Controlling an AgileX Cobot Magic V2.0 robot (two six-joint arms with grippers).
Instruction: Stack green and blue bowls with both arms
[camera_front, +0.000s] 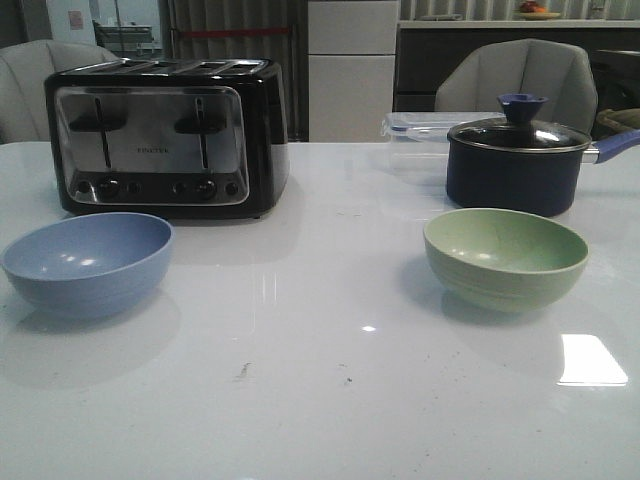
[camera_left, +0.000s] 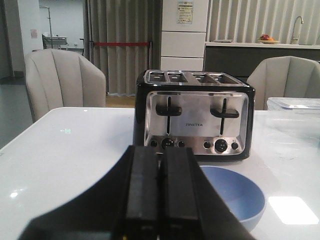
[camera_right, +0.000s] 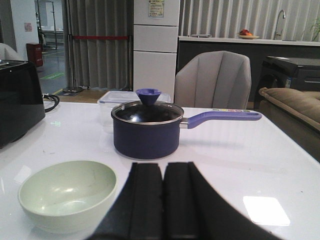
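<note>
the white table (camera_front: 320, 400) carried two bowls standing upright and well apart, neither stacked. the blue bowl (camera_front: 88, 262) sat on the robot's left side of the table, just in front of the black-and-chrome toaster (camera_front: 165, 135), not touching it. the green bowl (camera_front: 505, 256) sat on the right side, in front of the dark navy lidded pot (camera_front: 518, 160), with a gap between them; a clear plastic container (camera_front: 420, 128) stood behind the pot. both bowls were empty. neither arm appeared in the front view. in the left wrist view the left gripper (camera_left: 160, 200) had its two fingers pressed together, nothing between them, with the blue bowl (camera_left: 240, 197) lying beyond and to one side of the fingertips and the toaster (camera_left: 195, 115) further off. in the right wrist view the right gripper (camera_right: 162, 200) likewise had its fingers closed against each other and held nothing; the green bowl (camera_right: 67, 194) lay beside it, apart from the fingers, and the pot (camera_right: 146, 130) stood beyond.
</note>
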